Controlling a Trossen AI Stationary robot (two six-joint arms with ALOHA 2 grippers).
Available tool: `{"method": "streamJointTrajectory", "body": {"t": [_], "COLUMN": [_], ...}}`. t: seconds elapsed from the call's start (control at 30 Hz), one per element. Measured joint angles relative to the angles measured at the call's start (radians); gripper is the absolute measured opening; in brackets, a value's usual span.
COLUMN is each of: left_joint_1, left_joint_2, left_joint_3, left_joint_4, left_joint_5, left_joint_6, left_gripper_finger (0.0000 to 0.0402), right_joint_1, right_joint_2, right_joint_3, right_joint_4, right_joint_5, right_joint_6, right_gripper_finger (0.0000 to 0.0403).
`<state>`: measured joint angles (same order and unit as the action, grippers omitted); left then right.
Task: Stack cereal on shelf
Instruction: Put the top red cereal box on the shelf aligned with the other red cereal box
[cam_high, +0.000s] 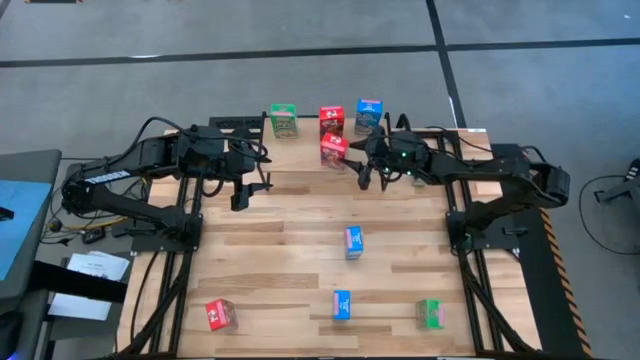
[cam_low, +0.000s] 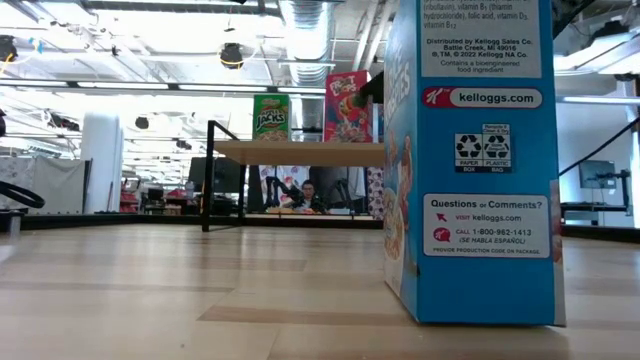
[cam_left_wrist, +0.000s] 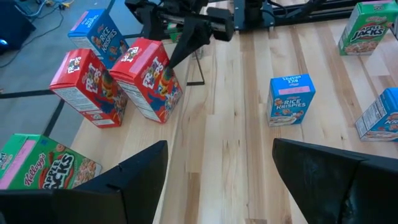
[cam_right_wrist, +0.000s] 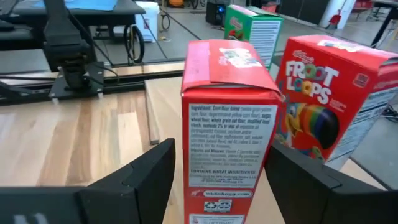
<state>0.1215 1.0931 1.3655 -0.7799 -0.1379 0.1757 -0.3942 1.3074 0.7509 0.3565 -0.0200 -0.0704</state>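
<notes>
Nine cereal boxes show from above: three red, three blue, three green, one mostly hidden under the right arm. A green (cam_high: 283, 121), a red (cam_high: 331, 119) and a blue (cam_high: 368, 114) stand on the shelf (cam_high: 305, 128) at the far edge, a second red is at the shelf's front, and the rest are on the tabletop (cam_high: 290, 250). The right pincer (cam_high: 366, 180) stands wide around the tilted red box (cam_high: 334, 150) on the shelf, fingers either side; whether they touch it I cannot tell. The left pincer (cam_high: 240, 196) hangs wide and empty near the far left.

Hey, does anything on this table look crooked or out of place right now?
One red Froot Loops box sits askew in front of the shelf row, between the open fingers of the right gripper. Nothing looks spilled or damaged.
</notes>
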Motion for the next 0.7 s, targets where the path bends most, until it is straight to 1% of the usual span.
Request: {"method": "streamJointTrajectory", "body": {"t": [0.13, 0.23, 0.57, 0.7], "left_joint_1": [0.000, 0.000, 0.000, 0.000], "left_joint_2": [0.000, 0.000, 0.000, 0.000], "left_joint_3": [0.000, 0.000, 0.000, 0.000], "left_joint_4": [0.000, 0.000, 0.000, 0.000], "left_joint_5": [0.000, 0.000, 0.000, 0.000], "left_joint_6": [0.000, 0.000, 0.001, 0.023], "left_gripper_finger": [0.0279, 0.0279, 0.0279, 0.0279], "right_joint_1": [0.016, 0.022, 0.045, 0.061], "right_joint_2": [-0.029, -0.041, -0.041, -0.041], "right_joint_3": [0.000, 0.000, -0.001, -0.001], "right_joint_4": [-0.045, -0.080, -0.129, -0.143], "right_joint_5": [0.029, 0.031, 0.055, 0.065], "right_joint_6": [0.002, 0.025, 0.078, 0.067], "right_gripper_finger": [0.0266, 0.0266, 0.0266, 0.0266]}}
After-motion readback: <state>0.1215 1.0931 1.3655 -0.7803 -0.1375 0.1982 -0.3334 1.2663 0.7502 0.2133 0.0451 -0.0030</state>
